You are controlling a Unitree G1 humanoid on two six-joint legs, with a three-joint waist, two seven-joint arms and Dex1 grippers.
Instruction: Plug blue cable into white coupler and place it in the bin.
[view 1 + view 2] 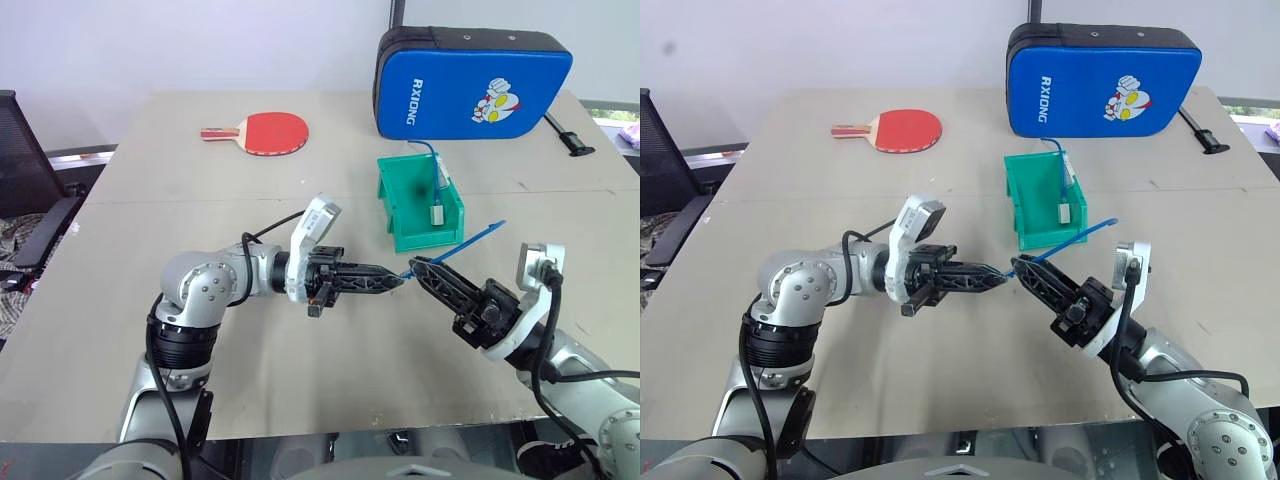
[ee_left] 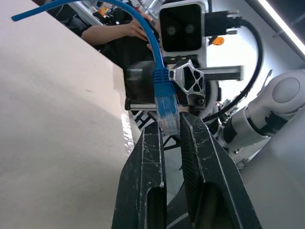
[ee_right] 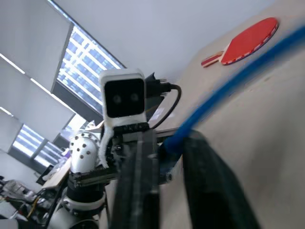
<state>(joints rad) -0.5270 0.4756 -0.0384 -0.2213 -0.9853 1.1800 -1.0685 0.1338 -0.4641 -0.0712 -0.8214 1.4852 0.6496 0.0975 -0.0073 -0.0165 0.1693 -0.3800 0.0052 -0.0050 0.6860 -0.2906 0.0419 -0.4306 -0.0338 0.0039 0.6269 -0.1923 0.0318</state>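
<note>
The left claw [image 1: 392, 281] is clamped on the clear plug end of the blue cable [image 1: 470, 241]. Tip to tip with it, the right claw [image 1: 418, 266] is closing on the same cable just behind its boot. Judged from here, both should stay steady so the plug keeps straight. The cable's long axis runs from the claws up and away toward the bin [image 1: 400, 204], free end raised; a whitish block, maybe the white coupler [image 1: 438, 213], lies inside.

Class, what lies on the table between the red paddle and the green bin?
Nothing: in the left eye view, bare table separates the red paddle and the green bin.
</note>
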